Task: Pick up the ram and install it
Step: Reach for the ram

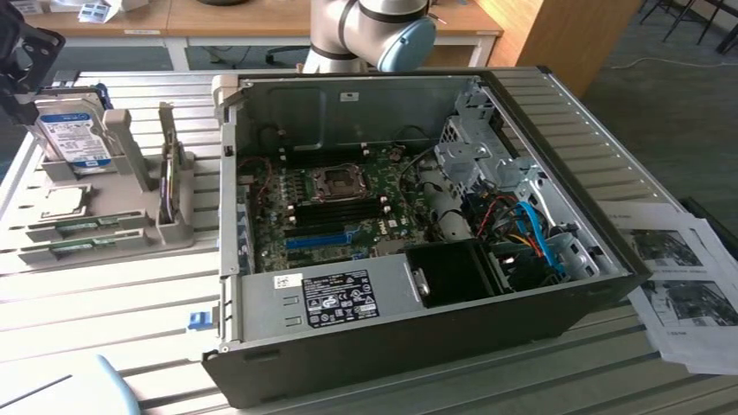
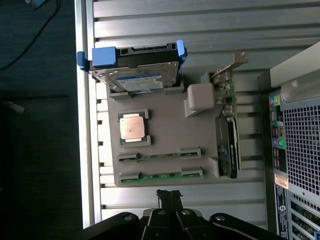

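Two rams, thin green sticks, lie side by side in the slots of a grey holder tray [image 2: 165, 135]: one ram [image 2: 160, 176] at the tray's edge and a second ram [image 2: 160, 155] just beside it. In the exterior view the rams [image 1: 83, 237] sit at the tray's near end, at that view's left. My gripper [image 2: 170, 196] hangs high above the table just beyond the tray's ram edge, its fingers pressed together with nothing between them. In the exterior view the gripper [image 1: 21, 99] is a dark shape at the far left. The open computer case [image 1: 403, 207] holds the motherboard [image 1: 334, 207].
The tray also carries a hard drive [image 2: 135, 70] in a blue bracket, a square silvery processor [image 2: 133, 127] and an upright expansion card [image 2: 227, 135]. Printed sheets [image 1: 680, 285] lie at the exterior view's right of the case. The table's edge [image 2: 85, 125] runs alongside the tray.
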Robot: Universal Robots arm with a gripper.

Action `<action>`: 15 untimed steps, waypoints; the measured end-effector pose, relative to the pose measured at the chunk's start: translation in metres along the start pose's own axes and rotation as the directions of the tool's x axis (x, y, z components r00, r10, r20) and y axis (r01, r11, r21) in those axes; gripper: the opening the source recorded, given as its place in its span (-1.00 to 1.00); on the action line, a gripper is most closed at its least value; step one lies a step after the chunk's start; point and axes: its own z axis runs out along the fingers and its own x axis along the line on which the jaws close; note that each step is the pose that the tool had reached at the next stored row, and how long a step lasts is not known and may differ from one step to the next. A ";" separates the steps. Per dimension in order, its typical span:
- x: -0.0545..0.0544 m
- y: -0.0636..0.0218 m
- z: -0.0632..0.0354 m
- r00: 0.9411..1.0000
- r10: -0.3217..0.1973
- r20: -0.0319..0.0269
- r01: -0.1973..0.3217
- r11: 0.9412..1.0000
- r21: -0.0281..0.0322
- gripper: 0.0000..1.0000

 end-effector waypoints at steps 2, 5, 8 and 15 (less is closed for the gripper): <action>0.000 0.0000 0.0000 1.000 -0.003 0.000 0.003 1.000 0.000 -0.81; 0.000 0.0000 0.0002 1.000 -0.012 0.000 0.012 1.000 0.001 -0.81; 0.000 0.0000 0.0003 1.000 -0.025 -0.001 0.025 1.000 0.001 -0.81; 0.000 0.0000 0.0004 0.999 -0.049 -0.002 0.049 0.999 0.002 -0.81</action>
